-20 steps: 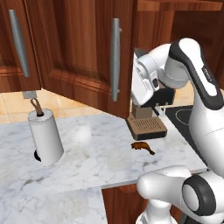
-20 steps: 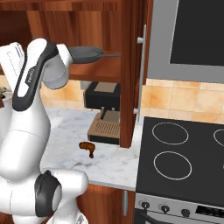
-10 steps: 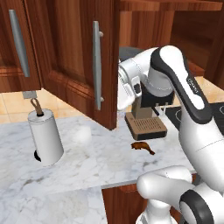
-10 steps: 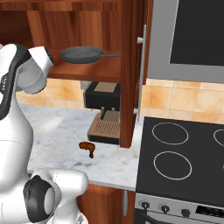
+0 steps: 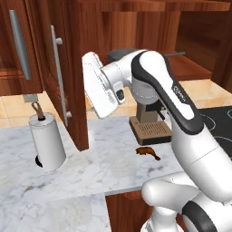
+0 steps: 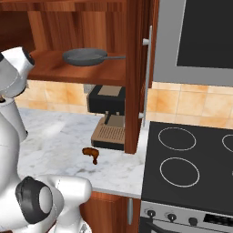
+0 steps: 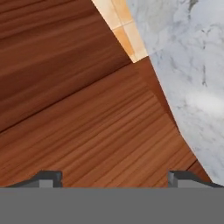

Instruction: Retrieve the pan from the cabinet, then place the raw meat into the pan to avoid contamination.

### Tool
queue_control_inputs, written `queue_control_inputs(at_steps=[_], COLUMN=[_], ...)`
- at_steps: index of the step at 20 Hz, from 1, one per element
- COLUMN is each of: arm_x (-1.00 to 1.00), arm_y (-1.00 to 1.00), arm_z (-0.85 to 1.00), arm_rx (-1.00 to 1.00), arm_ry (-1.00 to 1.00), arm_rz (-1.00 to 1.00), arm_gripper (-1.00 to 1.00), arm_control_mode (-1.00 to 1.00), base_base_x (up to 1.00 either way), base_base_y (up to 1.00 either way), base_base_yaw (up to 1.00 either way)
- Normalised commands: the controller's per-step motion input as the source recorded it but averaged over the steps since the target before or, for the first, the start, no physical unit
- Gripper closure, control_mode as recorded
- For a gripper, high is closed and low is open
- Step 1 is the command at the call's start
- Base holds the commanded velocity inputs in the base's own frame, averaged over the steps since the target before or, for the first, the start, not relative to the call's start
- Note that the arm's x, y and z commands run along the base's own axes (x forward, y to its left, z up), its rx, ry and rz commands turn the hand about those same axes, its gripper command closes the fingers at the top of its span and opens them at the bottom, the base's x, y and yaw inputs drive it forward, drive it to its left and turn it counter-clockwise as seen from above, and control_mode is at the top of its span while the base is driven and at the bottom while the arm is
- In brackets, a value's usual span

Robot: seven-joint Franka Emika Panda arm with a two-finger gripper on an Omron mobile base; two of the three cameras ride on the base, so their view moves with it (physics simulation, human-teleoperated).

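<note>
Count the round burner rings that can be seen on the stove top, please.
3. On the stove top: one ring at the back left, one at the front left, one partly cut off at the right edge. More may lie outside the picture.

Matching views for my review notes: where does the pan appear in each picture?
Left base view: pan mostly behind the arm, on the cabinet shelf, upper centre.
Right base view: pan on the shelf, upper left.
Hand view: not in it.
Shared landmark: coffee machine below the shelf.
</note>
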Motion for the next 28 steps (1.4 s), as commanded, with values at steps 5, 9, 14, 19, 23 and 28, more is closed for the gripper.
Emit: queue_control_inputs(at_steps=[5, 9, 14, 19, 23, 28], arm_x=[0.03, 0.0, 0.0, 0.0, -0.01, -0.02], arm_y=[0.32, 0.1, -0.1, -0.34, -0.45, -0.45], arm_z=[-0.04, 0.0, -0.06, -0.03, -0.18, -0.08], arm_rx=[0.0, 0.0, -0.06, -0.14, -0.14, -0.15], arm_ry=[-0.03, 0.0, -0.03, -0.09, -0.11, -0.13], arm_rz=[-0.05, -0.03, 0.0, 0.0, 0.0, 0.04], arm_gripper=[-1.0, -1.0, -1.0, -1.0, -1.0, -1.0], arm_control_mode=[-1.0, -1.0, -1.0, -1.0, -1.0, -1.0], base_base_x=[0.0, 0.0, 0.0, 0.0, 0.0, 0.0], base_base_y=[0.0, 0.0, 0.0, 0.0, 0.0, 0.0], base_base_yaw=[0.0, 0.0, 0.0, 0.0, 0.0, 0.0])
